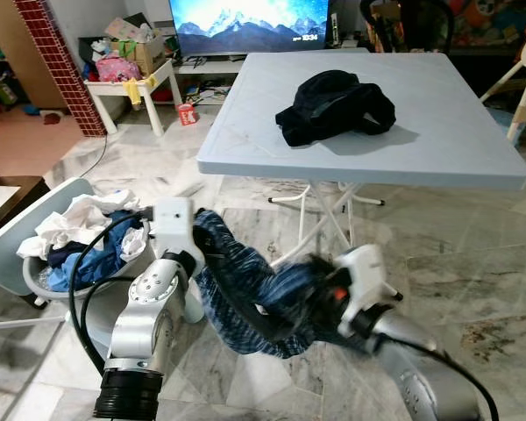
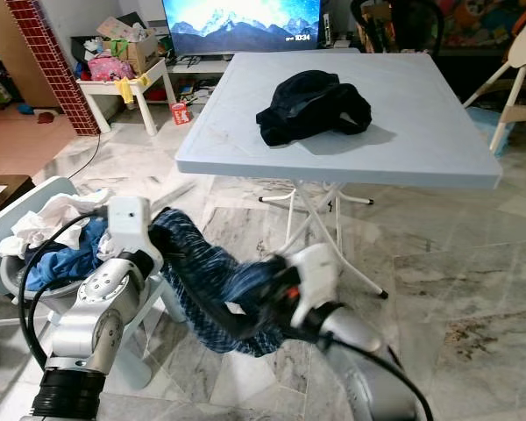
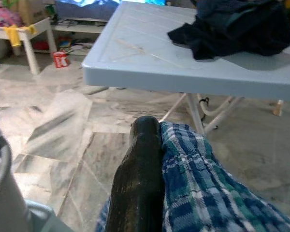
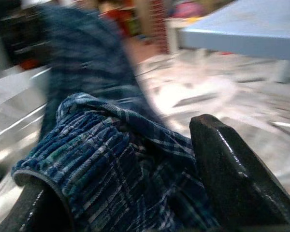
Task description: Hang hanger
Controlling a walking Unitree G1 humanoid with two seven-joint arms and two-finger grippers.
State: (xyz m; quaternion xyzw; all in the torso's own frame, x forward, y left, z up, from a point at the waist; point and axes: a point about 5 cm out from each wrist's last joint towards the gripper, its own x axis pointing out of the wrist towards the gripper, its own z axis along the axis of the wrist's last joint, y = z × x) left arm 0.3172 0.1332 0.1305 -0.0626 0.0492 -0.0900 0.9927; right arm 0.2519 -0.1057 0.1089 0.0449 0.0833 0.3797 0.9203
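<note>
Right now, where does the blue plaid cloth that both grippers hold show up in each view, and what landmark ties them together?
Left eye view: blue plaid cloth low centre, strung between the left gripper and right gripper.
Right eye view: low centre-left.
Left wrist view: beside the black finger.
Right wrist view: bunched between the fingers.
Shared landmark: the pale blue table.
</note>
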